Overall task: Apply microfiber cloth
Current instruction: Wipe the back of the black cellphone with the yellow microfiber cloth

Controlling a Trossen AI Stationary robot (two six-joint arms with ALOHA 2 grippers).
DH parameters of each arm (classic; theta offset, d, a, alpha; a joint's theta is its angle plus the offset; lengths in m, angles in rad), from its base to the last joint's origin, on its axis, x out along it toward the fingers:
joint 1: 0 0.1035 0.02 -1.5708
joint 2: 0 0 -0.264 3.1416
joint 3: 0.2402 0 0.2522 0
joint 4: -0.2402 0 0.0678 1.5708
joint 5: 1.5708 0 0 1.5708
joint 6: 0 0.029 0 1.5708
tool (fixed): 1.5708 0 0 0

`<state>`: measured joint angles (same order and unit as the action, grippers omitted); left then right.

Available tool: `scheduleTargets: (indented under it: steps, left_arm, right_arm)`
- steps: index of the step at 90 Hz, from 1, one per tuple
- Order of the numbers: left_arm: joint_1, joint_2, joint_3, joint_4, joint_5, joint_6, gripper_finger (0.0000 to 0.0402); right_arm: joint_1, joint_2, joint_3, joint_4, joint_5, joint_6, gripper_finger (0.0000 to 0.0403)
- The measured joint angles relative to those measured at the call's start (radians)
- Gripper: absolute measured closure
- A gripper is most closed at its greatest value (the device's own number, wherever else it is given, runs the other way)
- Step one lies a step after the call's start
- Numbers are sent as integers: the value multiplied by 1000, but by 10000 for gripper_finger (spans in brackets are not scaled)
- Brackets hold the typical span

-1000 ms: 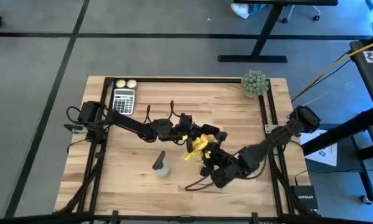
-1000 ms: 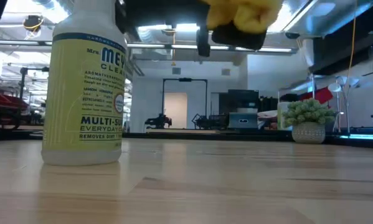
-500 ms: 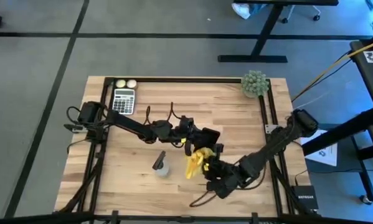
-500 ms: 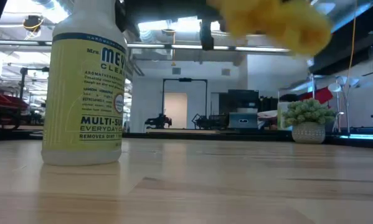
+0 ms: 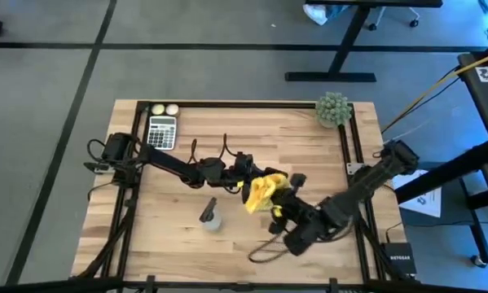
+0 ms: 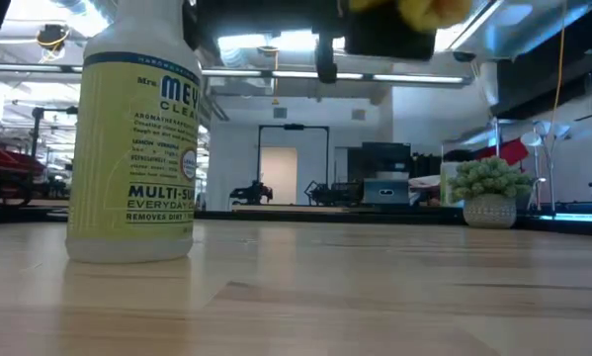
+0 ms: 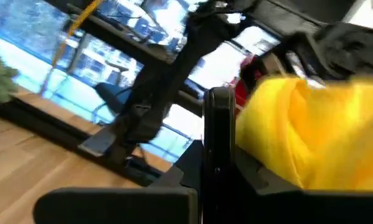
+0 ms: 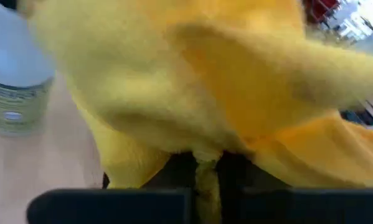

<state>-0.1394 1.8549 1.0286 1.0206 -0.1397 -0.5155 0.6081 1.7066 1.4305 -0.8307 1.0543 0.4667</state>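
Both arms meet over the middle of the wooden table [image 5: 178, 236], lifted well off the top. The right gripper [image 5: 274, 200] has its jaws pinched on the microfiber cloth [image 5: 261, 192], a bunched yellow wad held up in the air approx. mid-table, a bit right of centre. In the right wrist view the cloth [image 8: 192, 81] fills nearly everything, a fold tucked down between the two dark fingers [image 8: 180, 177].

The left gripper [image 5: 245, 181] reaches in from the left and holds a black smartphone [image 7: 217, 149] edge-on, jaws closed on its lower end; the cloth [image 7: 317, 137] is pressed against the phone's face on the right side. From above, the phone [image 5: 280, 175] is mostly hidden under the cloth, only a dark corner showing.

Near the meeting point, on the tabletop to the left & nearer, stands a spray bottle [image 5: 210, 216], upright; low view shows it big w/ a yellow label [image 6: 137, 148].

Far-left corner: a calculator [image 5: 161, 131] w/ two pale balls [image 5: 164, 109] just beyond it. Far-right corner: a small green plant [image 5: 333, 109]. The low view catches just a scrap of cloth [image 6: 424, 10] at the top edge.
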Motion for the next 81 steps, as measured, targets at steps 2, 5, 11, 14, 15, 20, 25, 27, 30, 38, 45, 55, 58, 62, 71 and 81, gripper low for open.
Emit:
scheduleTargets:
  steps: [2,5,11,14,15,20,25,27,30,38,45,55,58,62,71,81]
  left_arm:
    - [0,0,0,-3,0,1,386]
    - [0,0,-1,-2,1,2,386]
    - [-1,0,-1,-1,7,9,386]
    - [-1,1,-1,-4,10,10,386]
    - [-1,3,-1,-4,12,8,386]
    - [-1,4,-1,-3,13,8,386]
    - [0,4,-1,7,16,7,386]
    - [2,4,-1,10,20,7,386]
    - [2,3,0,13,26,6,386]
    - [2,-1,3,21,33,-1,386]
    - [2,-3,3,21,33,-4,386]
    - [2,-3,3,15,34,-1,386]
    - [2,-3,3,15,34,-1,386]
    - [2,-3,3,16,34,-1,386]
    - [3,-3,3,12,34,-1,386]
    - [3,-3,3,11,33,-1,386]
  right_arm:
    - [-6,7,-4,16,-15,0,396]
    - [-14,18,-10,29,-48,0,396]
    - [-21,43,-20,37,-131,0,396]
    - [-20,58,-23,45,-159,1,396]
    - [-19,63,-24,46,-169,3,396]
    - [-13,80,-27,40,-216,15,396]
    - [4,91,-27,43,-274,23,396]
    - [9,93,-27,40,-302,20,396]
    - [19,94,-27,32,-351,4,396]
    - [54,92,-9,-65,-402,39,396]
    - [97,56,36,-174,-361,101,396]
    - [165,-10,110,-336,-226,191,396]
    - [181,-22,125,-377,-189,219,396]
    - [203,-35,142,-422,-144,257,396]
    - [244,-69,156,-500,-13,329,396]
    - [250,-78,145,-496,112,381,396]
